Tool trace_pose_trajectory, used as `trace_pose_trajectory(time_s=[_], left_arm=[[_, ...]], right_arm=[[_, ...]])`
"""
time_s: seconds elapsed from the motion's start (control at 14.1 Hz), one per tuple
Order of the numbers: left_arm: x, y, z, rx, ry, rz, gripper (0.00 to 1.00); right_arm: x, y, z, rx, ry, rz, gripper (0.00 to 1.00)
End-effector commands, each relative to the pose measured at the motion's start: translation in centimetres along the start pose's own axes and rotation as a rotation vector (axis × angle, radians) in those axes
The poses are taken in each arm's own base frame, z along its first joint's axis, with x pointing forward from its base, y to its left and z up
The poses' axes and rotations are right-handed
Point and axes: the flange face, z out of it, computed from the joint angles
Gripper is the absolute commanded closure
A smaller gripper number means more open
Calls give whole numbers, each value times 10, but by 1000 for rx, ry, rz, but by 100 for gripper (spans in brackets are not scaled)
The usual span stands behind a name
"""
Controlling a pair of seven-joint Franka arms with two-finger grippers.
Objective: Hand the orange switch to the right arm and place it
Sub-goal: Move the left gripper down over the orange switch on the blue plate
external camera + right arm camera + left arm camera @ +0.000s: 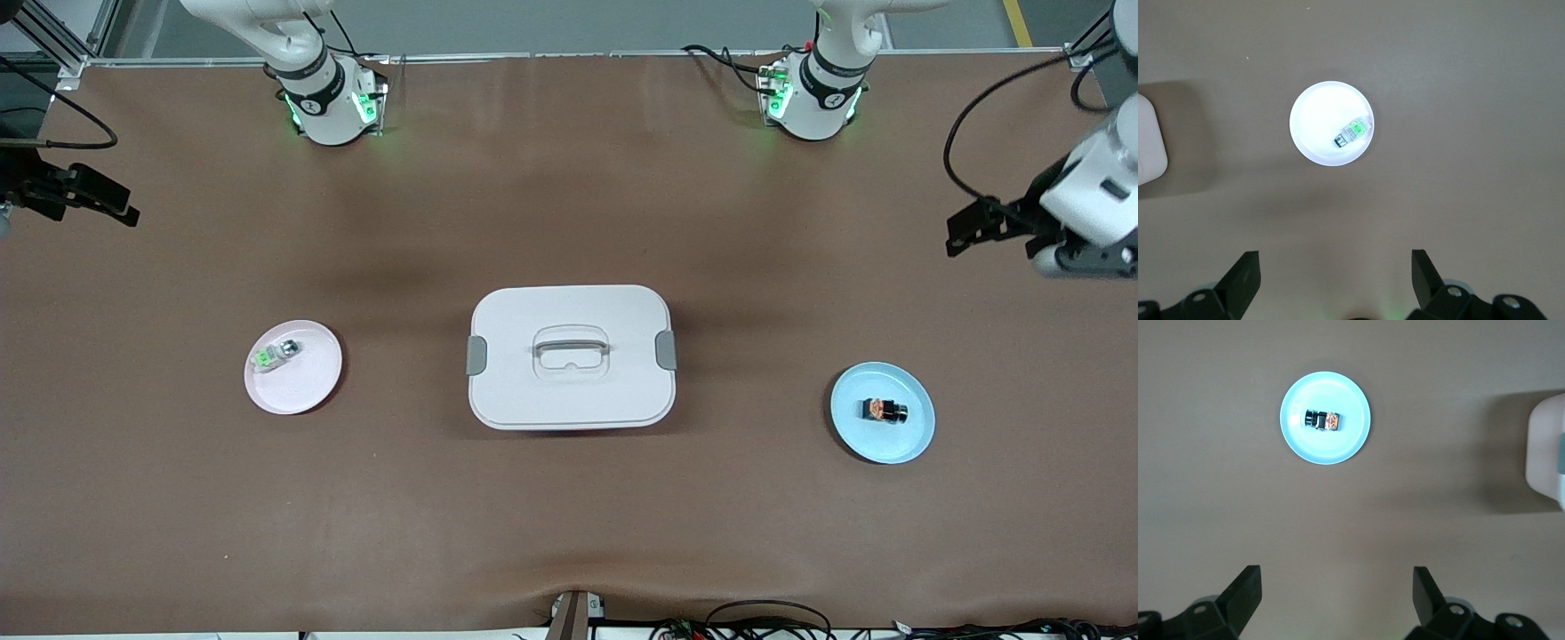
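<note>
Big white box (570, 357) w/ lid sits mid-table. Blue plate (907, 442) is beside box, toward left arm's end; pink plate (311, 396) toward right arm's end. Orange switch (882, 410) lies on blue plate, untouched. Left gripper (965, 233) & right gripper (107, 203) hang high, wide open, empty. Nothing done yet: pick, hand-over, place all left.

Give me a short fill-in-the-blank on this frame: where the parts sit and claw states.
1. The orange switch lies on the ____ plate.
2. The green-and-clear part lies on the ____ plate.
3. Between the two plates stands a white ____ with a handle on its lid.
4. The left claw and the right claw are both ____ and hold nothing.

Missing words: blue; pink; box; open
</note>
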Motion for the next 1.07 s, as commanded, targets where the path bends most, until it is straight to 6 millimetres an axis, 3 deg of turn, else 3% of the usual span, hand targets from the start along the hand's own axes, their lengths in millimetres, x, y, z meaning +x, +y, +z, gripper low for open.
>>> trace_pose_trajectory(time_s=[0.0, 0.28, 0.5, 0.64, 0.78, 1.0], left_arm=[[33, -6, 37, 4, -4, 30, 0], [69, -8, 103, 52, 26, 64, 0], [83, -18, 156, 45, 54, 109, 0], [91, -23, 184, 39, 48, 105, 0], [93, -22, 220, 32, 44, 109, 0], [80, -34, 272, 29, 116, 99, 0]], right_arm=[[-2, -6, -3, 13, 1, -11, 0], [-2, 12, -4, 7, -3, 21, 0], [-8, -4, -11, 11, 1, -4, 0], [-9, -5, -29, 15, 33, -11, 0], [-11, -14, -29, 11, 24, -29, 0], [-11, -12, -30, 12, 27, -24, 0]])
